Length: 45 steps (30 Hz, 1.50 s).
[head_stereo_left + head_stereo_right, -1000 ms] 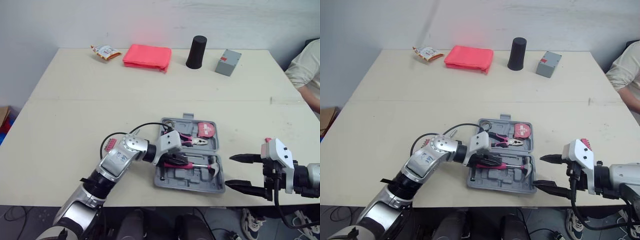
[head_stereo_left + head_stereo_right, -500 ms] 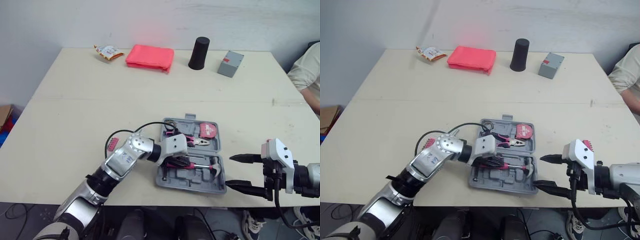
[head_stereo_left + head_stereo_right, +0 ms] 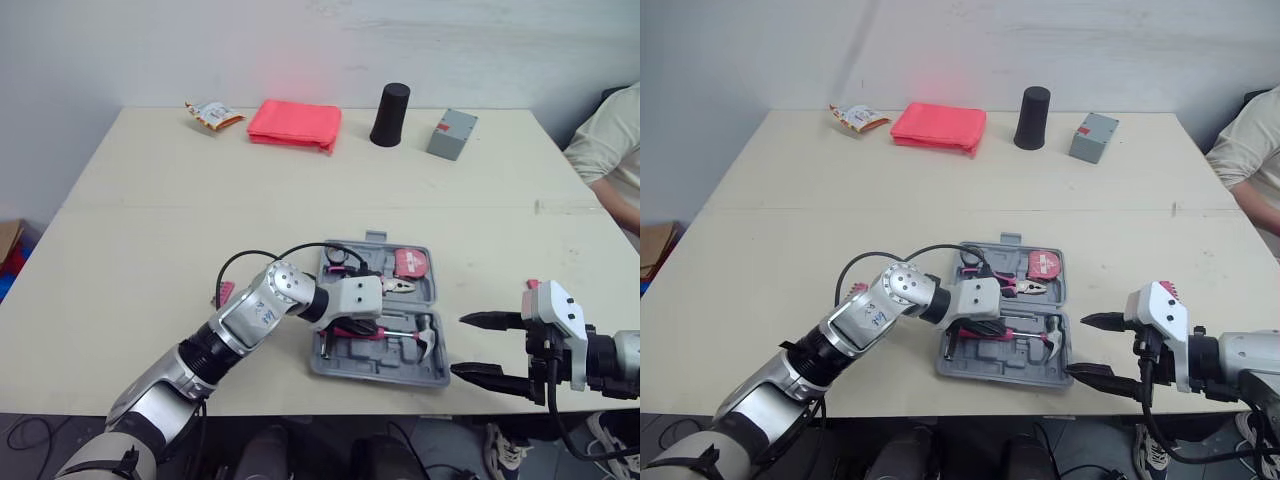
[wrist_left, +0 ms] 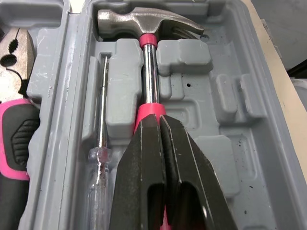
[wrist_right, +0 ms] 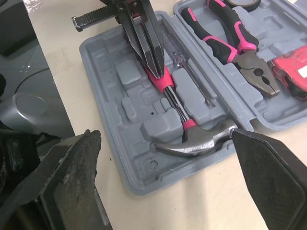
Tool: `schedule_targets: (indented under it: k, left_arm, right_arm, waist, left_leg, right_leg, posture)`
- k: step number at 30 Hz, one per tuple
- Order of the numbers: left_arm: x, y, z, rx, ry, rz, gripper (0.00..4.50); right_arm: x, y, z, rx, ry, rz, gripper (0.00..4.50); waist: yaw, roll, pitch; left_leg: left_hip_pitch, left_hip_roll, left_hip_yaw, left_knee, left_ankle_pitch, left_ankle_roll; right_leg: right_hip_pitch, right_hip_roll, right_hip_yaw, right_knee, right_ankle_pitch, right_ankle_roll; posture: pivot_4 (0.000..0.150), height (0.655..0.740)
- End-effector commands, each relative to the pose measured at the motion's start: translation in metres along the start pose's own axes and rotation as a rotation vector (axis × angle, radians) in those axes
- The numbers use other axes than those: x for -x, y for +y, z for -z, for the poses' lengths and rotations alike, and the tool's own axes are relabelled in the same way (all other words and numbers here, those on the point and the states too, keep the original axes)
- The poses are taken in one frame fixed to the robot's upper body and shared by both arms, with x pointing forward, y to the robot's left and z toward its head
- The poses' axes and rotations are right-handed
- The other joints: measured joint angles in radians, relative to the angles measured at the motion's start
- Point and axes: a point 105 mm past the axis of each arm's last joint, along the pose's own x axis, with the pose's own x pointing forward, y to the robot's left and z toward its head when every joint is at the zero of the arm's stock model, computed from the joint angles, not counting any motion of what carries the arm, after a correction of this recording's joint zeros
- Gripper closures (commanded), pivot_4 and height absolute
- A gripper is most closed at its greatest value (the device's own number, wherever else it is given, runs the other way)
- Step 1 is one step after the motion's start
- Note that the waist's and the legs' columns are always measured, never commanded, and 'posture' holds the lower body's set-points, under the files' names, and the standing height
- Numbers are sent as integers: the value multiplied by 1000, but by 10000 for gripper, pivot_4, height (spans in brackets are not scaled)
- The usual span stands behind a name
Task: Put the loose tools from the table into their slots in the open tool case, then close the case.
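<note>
The left gripper (image 4: 160,117), fingers closed together, presses the pink-handled steel hammer (image 4: 149,81) into the grey plastic tool case (image 3: 990,362). The right gripper (image 3: 1077,345) gapes beside it. A half-seated hammer would block closing.

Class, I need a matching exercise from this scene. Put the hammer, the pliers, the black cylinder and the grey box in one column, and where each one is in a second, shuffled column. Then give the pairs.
Things
1. hammer
2. pliers
3. black cylinder
4. grey box

Places
A. at the far side of the table, just right of the red pouch
B. rightmost of the things along the table's far edge
C. in the near half of the tool case, its handle under the left gripper
D. in the far half of the tool case, beside the red tape measure

Pairs: 1-C, 2-D, 3-A, 4-B
</note>
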Motion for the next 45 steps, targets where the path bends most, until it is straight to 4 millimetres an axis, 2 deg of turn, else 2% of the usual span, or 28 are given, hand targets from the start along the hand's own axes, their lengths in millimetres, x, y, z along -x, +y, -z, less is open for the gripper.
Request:
schedule_targets:
  k: [1,2,4,6,7,9,11,14,17,22,24,25,27,30,32,36,38,40,42,45]
  left_arm:
    - [-2,7,15,111,-4,-20,44674]
    - [1,10,4,102,-56,-17,44674]
    - [24,22,-36,8,-209,-47,44674]
    - [52,28,-60,-49,-293,-67,44674]
    - [60,29,-64,-58,-308,-67,44674]
    - [87,27,-65,-60,-319,-79,44674]
    - [110,23,-58,-24,-316,-93,44674]
    - [146,5,-31,141,-328,-120,44674]
    - [180,-13,-12,303,-380,-204,36847]
    - [229,-45,24,456,-344,-446,13192]
    - [247,-60,46,531,-308,-584,3632]
    - [259,-67,61,593,-302,-684,404]
    - [295,-84,97,715,-300,-949,404]
    - [327,-109,128,795,-244,-1185,404]
    - [343,-123,138,793,-205,-1298,404]
    - [358,-148,151,837,-233,-1364,404]
    - [367,-150,155,828,-209,-1404,404]
    - [371,-149,156,818,-204,-1418,404]
    - [367,-143,155,805,-205,-1395,404]
    - [351,-127,153,774,-195,-1343,404]
  right_arm:
    - [2,0,-7,29,-25,13,0]
    - [2,-1,-8,29,-26,15,0]
    - [4,-3,-8,32,-29,27,0]
    - [7,-6,-10,39,-33,49,0]
    - [8,-8,-11,42,-35,57,0]
    - [14,-13,-14,41,-47,90,0]
    - [21,-17,-16,37,-58,119,0]
    - [35,-23,-14,25,-51,167,0]
    - [51,-29,-13,4,-50,216,0]
    - [82,-41,-4,-48,-44,314,0]
    - [93,-49,5,-65,-37,383,0]
    - [100,-53,10,-78,-36,419,0]
    - [114,-60,21,-140,-63,515,0]
    - [133,-68,39,-161,-53,628,0]
    - [146,-71,50,-161,-42,691,0]
    - [174,-84,63,-185,-42,794,0]
    - [178,-87,69,-185,-20,801,0]
    - [179,-92,69,-183,-28,803,0]
    - [174,-91,64,-165,-44,789,0]
    - [161,-96,56,-135,-61,764,0]
  waist:
    - [4,2,1]
    - [5,3,2]
    - [3,4,8]
    - [1,4,12]
    - [0,4,14]
    - [-4,5,14]
    - [-6,6,14]
    - [-7,6,15]
    - [-5,2,23]
    - [1,-1,31]
    - [0,0,31]
    - [-1,0,31]
    - [-2,2,32]
    - [-2,2,32]
    - [-2,2,32]
    - [-2,2,32]
    - [-2,2,32]
    - [-4,2,32]
    - [-7,2,32]
    - [-13,5,30]
  left_leg:
    - [0,0,0,0,0,0]
    - [-2,0,0,0,0,0]
    - [-4,-1,-1,1,0,0]
    - [-14,-1,0,2,3,5]
    - [-22,-1,0,3,6,2]
    - [-24,-2,0,3,10,-1]
    - [-21,-2,0,0,10,-2]
    - [-20,-2,-1,-2,10,-2]
    - [-20,-1,-2,-1,11,-3]
    - [-19,-2,-4,2,8,1]
    - [-19,-2,-4,1,4,-4]
    - [-19,-2,-4,1,4,-5]
    - [-19,-1,-3,-1,3,-5]
    - [-19,0,-3,-3,4,-4]
    - [-19,0,-2,-5,4,-4]
    - [-19,-1,-1,-6,2,-7]
    - [-18,-1,-1,-7,2,-8]
    - [-19,-1,0,-10,4,-9]
    - [-19,-1,2,-14,6,-11]
    - [-19,0,3,-17,8,-12]
  right_leg:
    - [0,0,0,-1,0,0]
    - [-1,0,0,-2,0,-1]
    - [-2,0,0,-3,0,-2]
    - [-11,-1,0,-3,3,2]
    - [-20,-1,-1,-1,6,6]
    - [-22,0,-3,0,5,6]
    - [-20,1,-5,2,4,4]
    - [-19,3,-7,5,3,2]
    - [-19,3,-7,7,2,2]
    - [-18,-1,-7,6,3,4]
    - [-18,-1,-6,5,2,3]
    - [-18,-1,-6,5,2,2]
    - [-19,-1,-5,4,1,1]
    - [-21,0,-7,4,-1,-2]
    - [-22,0,-7,4,-1,-3]
    - [-23,-1,-6,3,-1,-2]
    - [-25,-2,-5,3,-1,-3]
    - [-30,-2,-4,3,-1,-5]
    - [-31,-2,-2,5,0,-5]
    - [-33,-1,-2,6,0,-5]
  posture:
    - [1500,7361]
    - [1500,7361]
    - [1500,7361]
    - [1500,7361]
    - [1500,7361]
    - [1500,7361]
    - [1500,7361]
    - [1500,7361]
    - [1500,7361]
    - [1500,7361]
    - [1500,7361]
    - [1500,7361]
    - [1500,7361]
    - [1500,7361]
    - [1500,7361]
    - [1500,7361]
    - [1500,7361]
    - [1500,7361]
    - [1500,7361]
    - [1500,7361]
